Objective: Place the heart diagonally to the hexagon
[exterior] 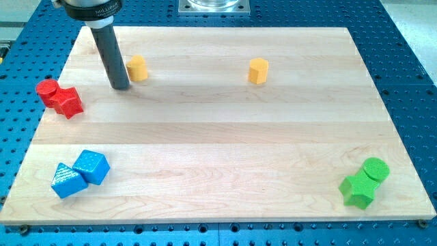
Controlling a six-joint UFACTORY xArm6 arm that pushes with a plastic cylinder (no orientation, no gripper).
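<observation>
A yellow heart-like block (pixel 137 67) lies near the view's top left of the wooden board (pixel 218 137). A yellow hexagon-like block (pixel 258 70) lies to its right, near the top middle. My tip (pixel 120 87) rests on the board just left of and slightly below the yellow heart, close to it; I cannot tell if it touches. The dark rod rises from the tip towards the top left.
A red round block (pixel 48 91) and a red star-like block (pixel 69 102) touch at the left edge. A blue cube (pixel 92 166) and a blue triangle (pixel 67 181) sit at the bottom left. A green round block (pixel 375 169) and a green star-like block (pixel 358 189) sit at the bottom right.
</observation>
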